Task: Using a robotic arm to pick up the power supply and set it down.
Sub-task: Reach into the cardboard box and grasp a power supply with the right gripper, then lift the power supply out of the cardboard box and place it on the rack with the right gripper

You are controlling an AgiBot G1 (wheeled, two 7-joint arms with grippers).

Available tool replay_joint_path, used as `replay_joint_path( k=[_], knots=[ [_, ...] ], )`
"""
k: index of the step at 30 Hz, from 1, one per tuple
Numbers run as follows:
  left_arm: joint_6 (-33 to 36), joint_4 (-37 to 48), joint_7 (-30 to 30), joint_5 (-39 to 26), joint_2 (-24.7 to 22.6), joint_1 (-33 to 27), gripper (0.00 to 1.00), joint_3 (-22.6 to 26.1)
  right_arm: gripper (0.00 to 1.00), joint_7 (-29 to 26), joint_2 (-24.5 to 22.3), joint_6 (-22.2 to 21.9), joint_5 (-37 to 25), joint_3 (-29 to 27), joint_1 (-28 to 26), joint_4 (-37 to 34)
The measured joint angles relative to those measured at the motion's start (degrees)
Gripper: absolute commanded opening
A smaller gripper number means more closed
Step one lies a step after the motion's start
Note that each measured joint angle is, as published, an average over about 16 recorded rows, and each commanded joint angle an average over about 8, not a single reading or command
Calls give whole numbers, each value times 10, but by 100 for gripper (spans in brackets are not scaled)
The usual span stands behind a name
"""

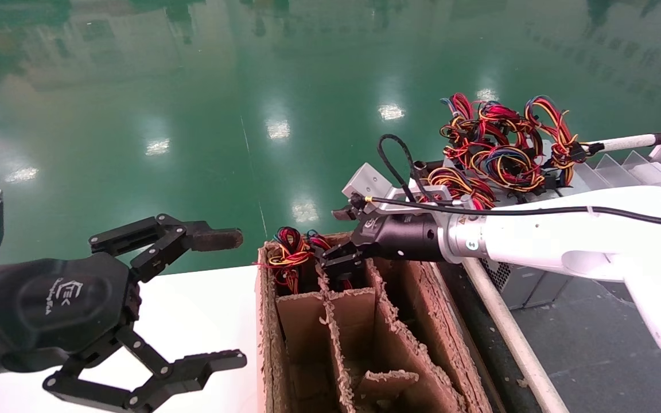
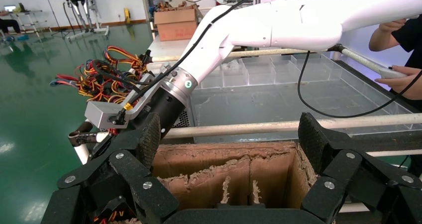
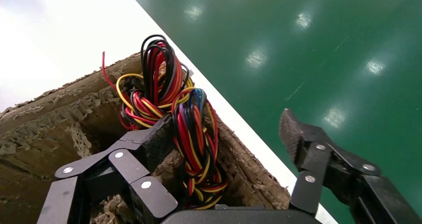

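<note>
I see my right gripper (image 1: 339,265) spread apart over the wires (image 1: 287,255) in the cardboard box's (image 1: 422,321) far slot second from the left; left gripper (image 1: 216,301) parked, apart.

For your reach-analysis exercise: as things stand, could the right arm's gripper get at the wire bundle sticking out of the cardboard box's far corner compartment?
Probably yes. The right gripper hangs open at the cardboard box rim, one finger already beside the wire bundle, with wires between its open fingers. The left gripper hovers apart over the white table.
</note>
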State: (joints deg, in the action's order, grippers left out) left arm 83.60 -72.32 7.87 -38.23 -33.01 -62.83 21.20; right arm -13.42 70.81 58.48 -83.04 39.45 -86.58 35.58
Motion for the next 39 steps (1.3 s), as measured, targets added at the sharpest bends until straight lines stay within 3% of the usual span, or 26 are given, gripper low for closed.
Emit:
replay_joint_path(
  k=[17, 39],
  knots=[
    [0, 0, 0, 0, 0, 0, 100, 0, 0, -1, -2, -6, -4, 1, 2, -1],
    [0, 0, 0, 0, 0, 0, 100, 0, 0, -17, -39, 29, 25, -12, 15, 53]
  ],
)
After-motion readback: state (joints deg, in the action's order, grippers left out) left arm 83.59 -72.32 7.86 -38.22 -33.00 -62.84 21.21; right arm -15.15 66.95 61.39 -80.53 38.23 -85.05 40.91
